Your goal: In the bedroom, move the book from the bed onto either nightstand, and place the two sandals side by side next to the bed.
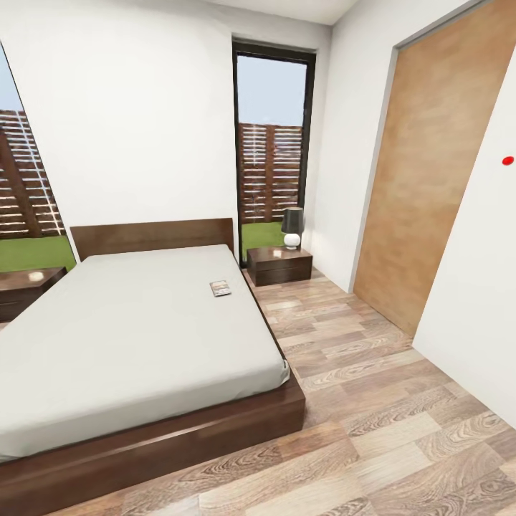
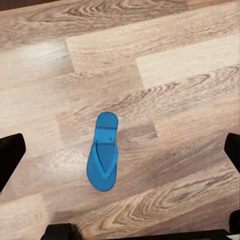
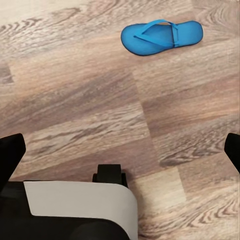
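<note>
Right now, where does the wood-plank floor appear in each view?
Head view: wood-plank floor to the right of and in front of the bed.
Left wrist view: under a blue sandal at the middle.
Right wrist view: under a blue flip-flop near an edge.
Shared landmark: the brown plank grain. I cannot tell whether the wrist views show the same sandal.

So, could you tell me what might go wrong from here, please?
The book lies near the mattress edge, so a clumsy grasp might push it onto the floor. The nightstand top already carries a lamp, which a careless placement could knock. Each sandal lies flat on the planks, so pinching one could be awkward.
</note>
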